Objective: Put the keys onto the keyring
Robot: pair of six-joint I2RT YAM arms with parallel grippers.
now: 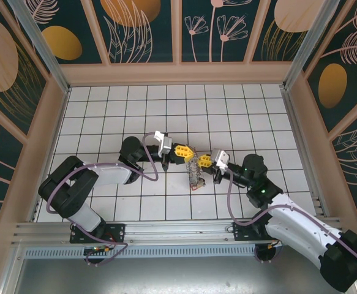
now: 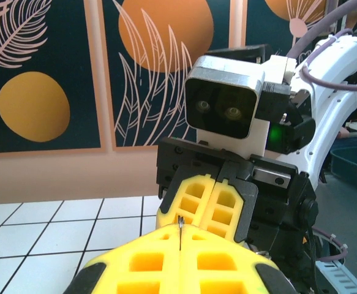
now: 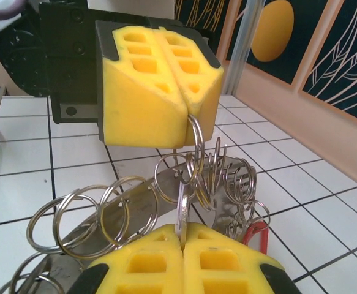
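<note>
The left gripper [image 1: 189, 152] reaches in from the left to mid-table. Its yellow pads [image 3: 142, 92] are clenched on a silvery ring [image 3: 198, 136] that sticks out beneath them. Below that ring the keys [image 1: 195, 176] hang in a tangled bunch of split rings and flat metal over the white tiles [image 1: 105, 116], with a red tag [image 3: 258, 236] low down. Just right of the bunch, the right gripper [image 1: 201, 162] is clenched on a thin metal edge [image 3: 181, 211] of it; I cannot tell what piece that is.

bright even light, soft shadows, blurred foreground
</note>
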